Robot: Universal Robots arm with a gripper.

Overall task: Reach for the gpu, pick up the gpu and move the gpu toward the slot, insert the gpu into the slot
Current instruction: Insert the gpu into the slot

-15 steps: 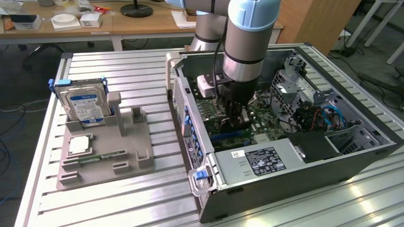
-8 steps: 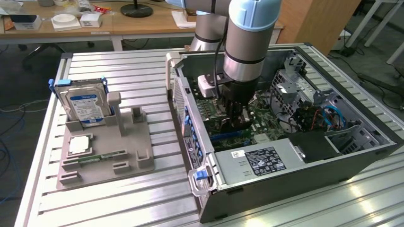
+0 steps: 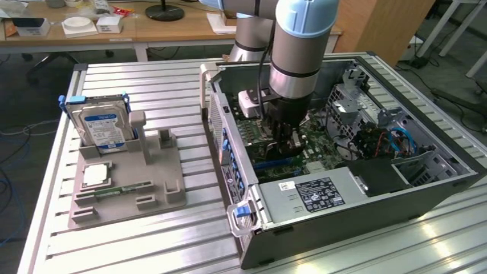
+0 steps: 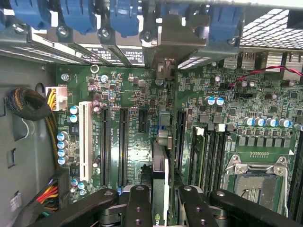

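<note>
Gripping gpu [image 4: 159,182] edge-on between fingers, pincer [image 4: 158,201] partly closed, card standing upright over motherboard [image 4: 132,94] slots.

Motherboard [image 4: 137,101] green, black slots plus one white slot [image 4: 85,139]. Gpu [image 4: 159,182] seen edge-on, dark with pale strip, between black gripper [image 4: 158,201] fingers. Blue clips [image 4: 75,14] along case edge. Hard drive [image 3: 102,127] silver, blue label. Holder tray [image 3: 129,182] grey-beige. Case [image 3: 343,214] dark grey.
</note>
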